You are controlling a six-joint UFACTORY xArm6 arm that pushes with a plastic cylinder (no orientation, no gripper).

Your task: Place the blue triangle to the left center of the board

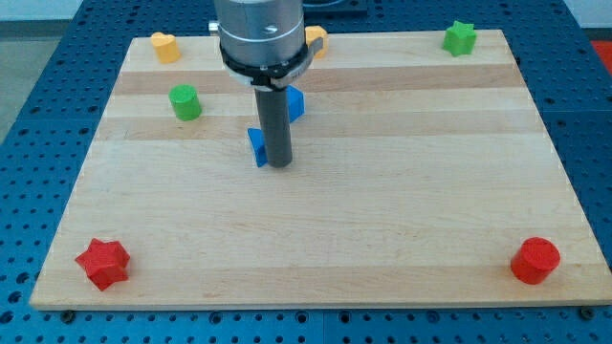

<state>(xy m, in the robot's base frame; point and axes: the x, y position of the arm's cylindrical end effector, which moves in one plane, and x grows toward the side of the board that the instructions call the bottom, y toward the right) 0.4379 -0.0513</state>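
Observation:
The blue triangle (256,145) lies on the wooden board (382,210) a little left of the middle, in the upper half, partly hidden by my rod. My tip (278,166) stands right against the triangle's right side. A second blue block (295,103) sits just above and right of the rod, mostly hidden behind it; its shape cannot be made out.
A green cylinder (185,101) is at upper left, a yellow block (165,47) in the top left corner, an orange-yellow block (316,40) at top centre, a green star (460,38) top right, a red star (102,263) bottom left, a red cylinder (535,260) bottom right.

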